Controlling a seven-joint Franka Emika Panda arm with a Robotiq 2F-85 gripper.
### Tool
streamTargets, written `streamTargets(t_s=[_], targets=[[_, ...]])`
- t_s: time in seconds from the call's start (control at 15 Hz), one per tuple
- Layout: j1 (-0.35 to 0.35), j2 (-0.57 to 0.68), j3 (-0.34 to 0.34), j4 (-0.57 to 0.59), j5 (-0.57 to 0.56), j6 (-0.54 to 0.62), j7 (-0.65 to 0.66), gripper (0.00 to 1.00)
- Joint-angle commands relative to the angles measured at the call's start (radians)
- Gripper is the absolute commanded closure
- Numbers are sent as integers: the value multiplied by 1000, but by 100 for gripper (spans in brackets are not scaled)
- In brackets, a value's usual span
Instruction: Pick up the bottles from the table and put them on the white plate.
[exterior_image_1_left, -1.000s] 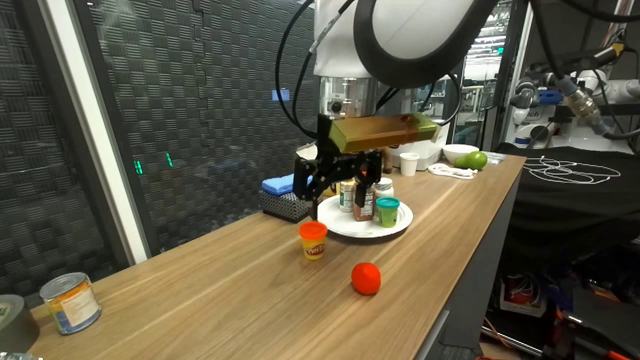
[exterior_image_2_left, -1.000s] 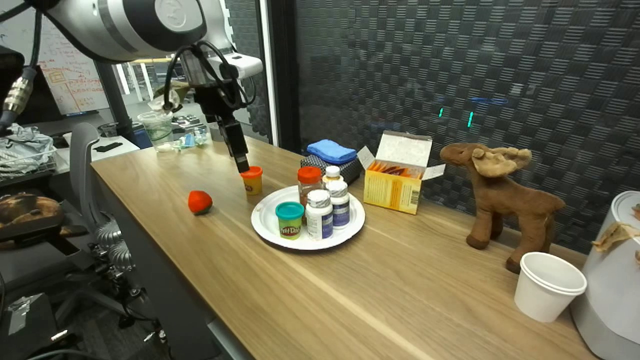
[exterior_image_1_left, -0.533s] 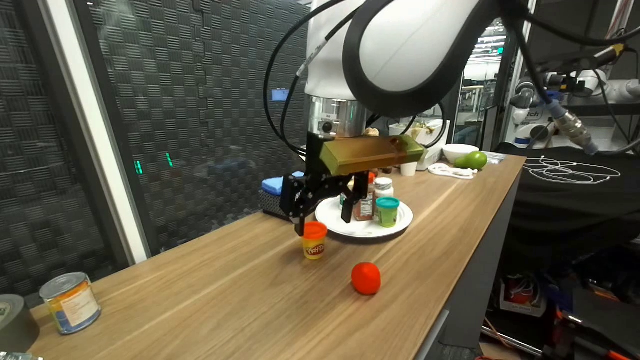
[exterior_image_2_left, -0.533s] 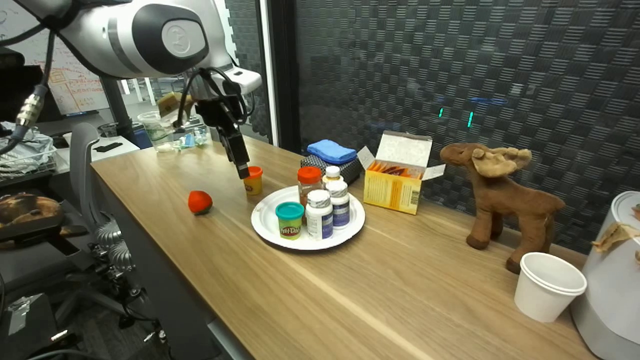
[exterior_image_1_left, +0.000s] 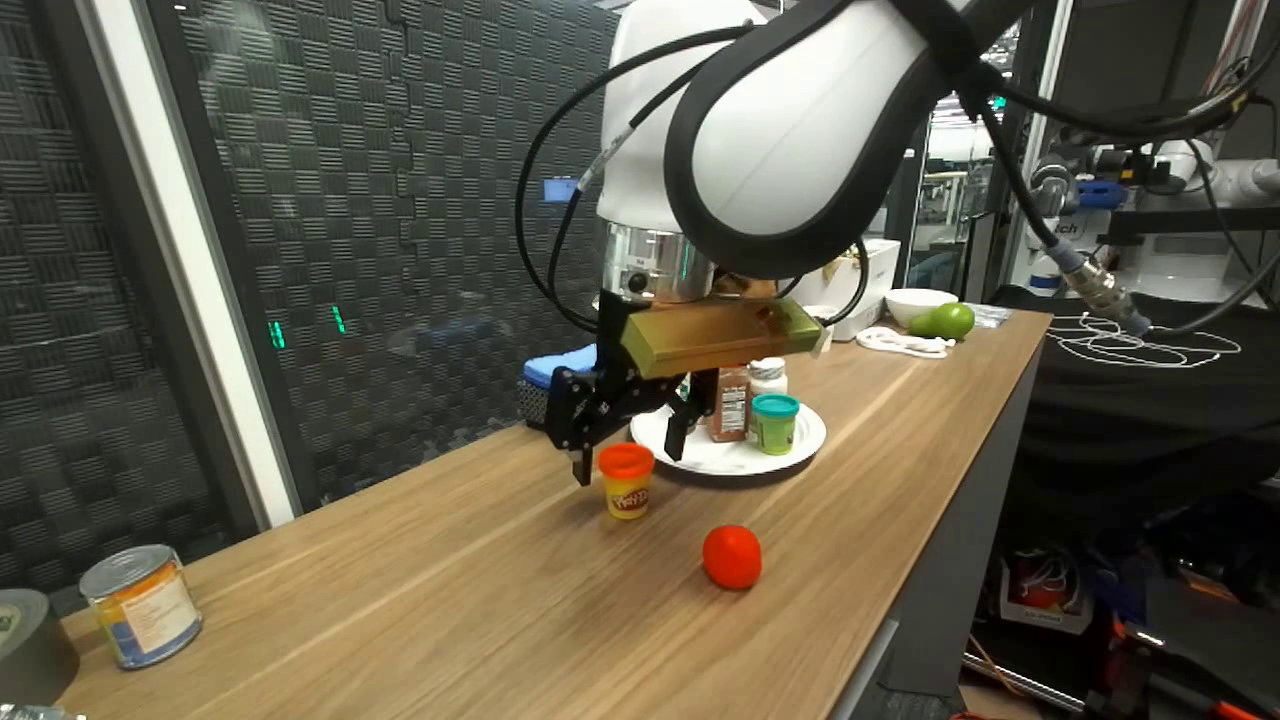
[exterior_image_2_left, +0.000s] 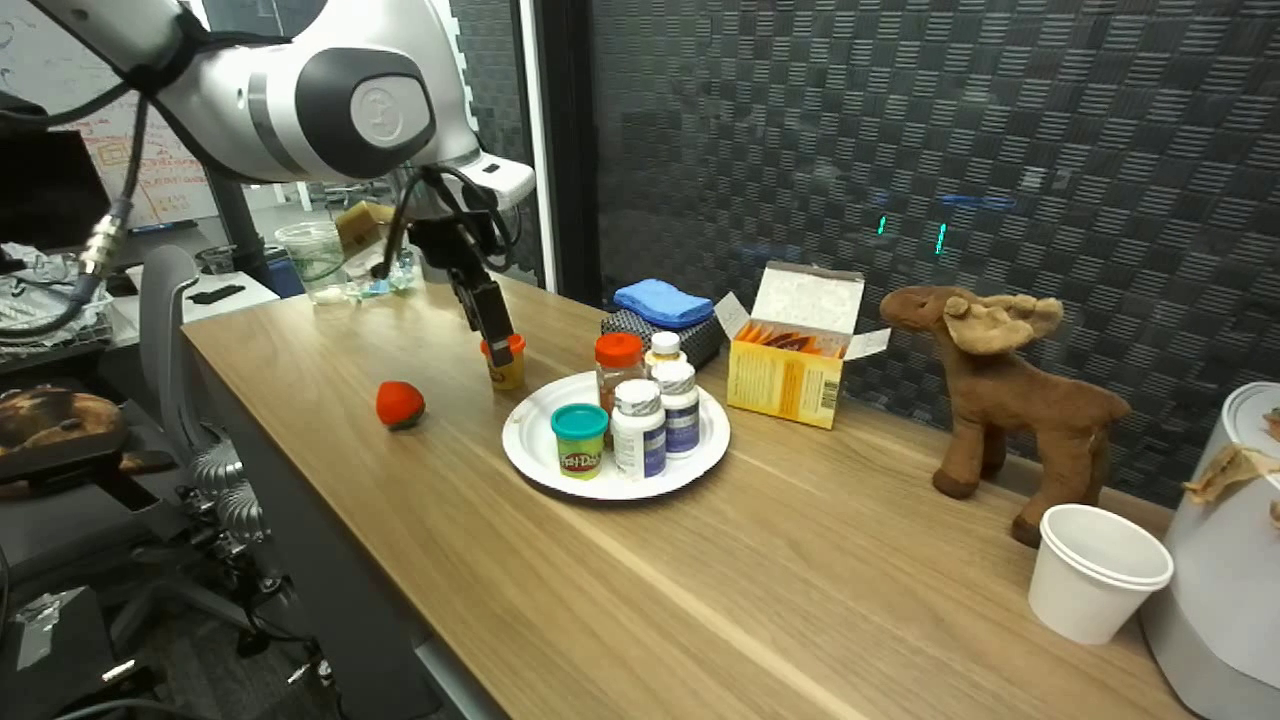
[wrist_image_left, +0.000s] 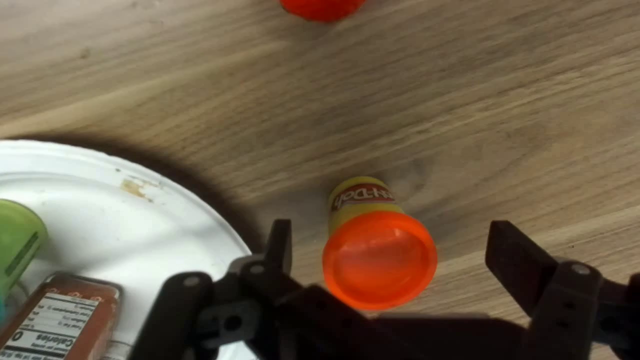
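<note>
A short yellow bottle with an orange lid (wrist_image_left: 380, 260) stands upright on the wooden table (exterior_image_1_left: 450, 600), just off the rim of the white plate (wrist_image_left: 150, 235). My open gripper (wrist_image_left: 390, 240) is above it; in the wrist view the lid appears between the fingers, nearer the left one, with gaps on both sides. On the plate stand the teal-lidded bottle (exterior_image_2_left: 580, 445), the reddish-brown bottle with a red cap (exterior_image_2_left: 619, 352) and several white-capped bottles (exterior_image_2_left: 638, 430). In an exterior view a finger (exterior_image_2_left: 490, 320) partly covers the orange-lidded bottle.
A red round object (exterior_image_1_left: 732, 557) lies on the table near the orange-lidded bottle. A metal can (exterior_image_1_left: 142, 607) stands at the table's end. Behind the plate are a blue cloth (exterior_image_2_left: 663, 303) on a dark box and an open yellow box (exterior_image_2_left: 785, 380). Further along stands a plush moose (exterior_image_2_left: 1020, 400).
My gripper has come down and shifted away from the plate, from above its edge to over the orange-lidded bottle. Its jaws have stayed open. The bottles have not moved.
</note>
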Motion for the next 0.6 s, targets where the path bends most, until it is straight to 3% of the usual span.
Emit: streamTargets(t_s=[0.0, 0.13, 0.47, 0.53], targets=[[32, 38, -39, 44, -19, 53, 13, 26], [40, 44, -53, 48, -23, 68, 13, 30], [48, 3, -73, 21, -22, 80, 4, 70], [49, -12, -75, 16, -22, 78, 7, 72]])
